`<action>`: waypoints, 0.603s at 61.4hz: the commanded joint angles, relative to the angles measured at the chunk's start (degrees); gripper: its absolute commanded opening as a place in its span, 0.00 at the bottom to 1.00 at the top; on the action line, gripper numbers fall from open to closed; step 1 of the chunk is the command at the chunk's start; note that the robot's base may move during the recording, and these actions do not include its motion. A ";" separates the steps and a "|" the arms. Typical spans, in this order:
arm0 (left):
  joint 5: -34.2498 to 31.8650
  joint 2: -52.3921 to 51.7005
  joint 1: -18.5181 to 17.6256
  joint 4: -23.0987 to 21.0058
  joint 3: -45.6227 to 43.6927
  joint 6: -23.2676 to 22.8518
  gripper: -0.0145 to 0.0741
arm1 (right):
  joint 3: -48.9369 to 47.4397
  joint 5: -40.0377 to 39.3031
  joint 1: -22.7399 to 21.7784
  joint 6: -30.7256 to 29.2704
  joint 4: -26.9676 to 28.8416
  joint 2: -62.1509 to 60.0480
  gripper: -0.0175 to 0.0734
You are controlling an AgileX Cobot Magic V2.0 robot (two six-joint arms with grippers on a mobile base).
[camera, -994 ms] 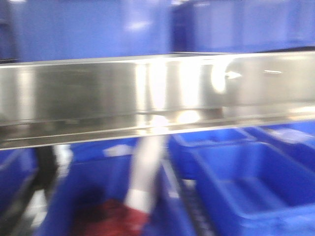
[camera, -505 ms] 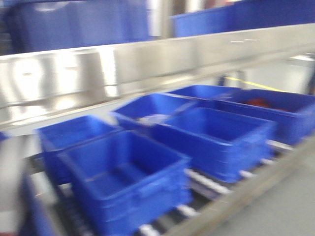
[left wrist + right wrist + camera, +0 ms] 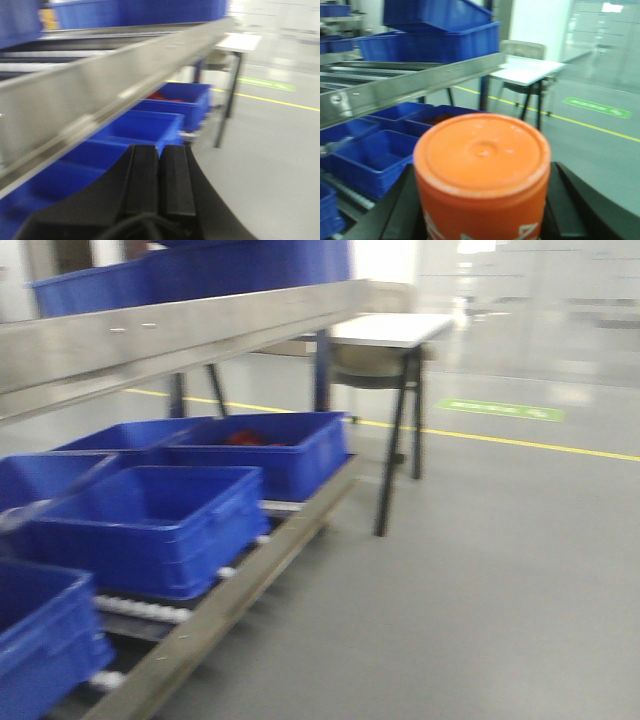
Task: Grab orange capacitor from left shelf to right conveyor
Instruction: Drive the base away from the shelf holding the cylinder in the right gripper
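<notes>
My right gripper point(image 3: 482, 200) is shut on the orange capacitor point(image 3: 482, 170), an orange cylinder with a flat rimmed top and white print on its side; black fingers point(image 3: 402, 205) flank it. My left gripper point(image 3: 160, 150) is shut and empty, its two black pads pressed together. The left shelf, a long brushed-steel lip, runs across the upper left in the front view point(image 3: 180, 335), the left wrist view point(image 3: 100, 85) and the right wrist view point(image 3: 410, 82). The right conveyor is out of view. Neither gripper shows in the front view.
Blue bins point(image 3: 160, 515) sit on a roller rack point(image 3: 250, 575) under the shelf, and more blue bins point(image 3: 435, 35) sit on top. A white table with dark legs point(image 3: 395, 335) stands past the shelf end. Grey floor with a yellow line point(image 3: 520, 445) stretches right.
The front view has swung right: the steel shelf lip that filled the frame now sits at the upper left, and the open floor and table have come into view.
</notes>
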 commanded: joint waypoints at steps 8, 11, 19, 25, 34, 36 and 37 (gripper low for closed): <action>-5.01 -0.64 -0.38 -0.10 -0.35 -0.08 0.02 | -2.12 -5.27 -0.32 -0.13 -0.87 0.66 0.27; -5.01 -0.64 -0.38 -0.10 -0.35 -0.08 0.02 | -2.12 -5.27 -0.32 -0.13 -0.87 0.66 0.27; -5.01 -0.64 -0.38 -0.10 -0.35 -0.08 0.02 | -2.12 -5.27 -0.32 -0.13 -0.87 0.66 0.27; -5.01 -0.64 -0.38 -0.10 -0.35 -0.08 0.02 | -2.12 -5.27 -0.32 -0.13 -0.87 0.66 0.27; -5.01 -0.64 -0.38 -0.10 -0.35 -0.08 0.02 | -2.12 -5.27 -0.32 -0.13 -0.87 0.66 0.27; -5.01 -0.64 -0.38 -0.10 -0.35 -0.08 0.02 | -2.12 -5.27 -0.32 -0.13 -0.87 0.66 0.27; -5.01 -0.64 -0.38 -0.10 -0.35 -0.08 0.02 | -2.12 -5.27 -0.32 -0.13 -0.87 0.66 0.27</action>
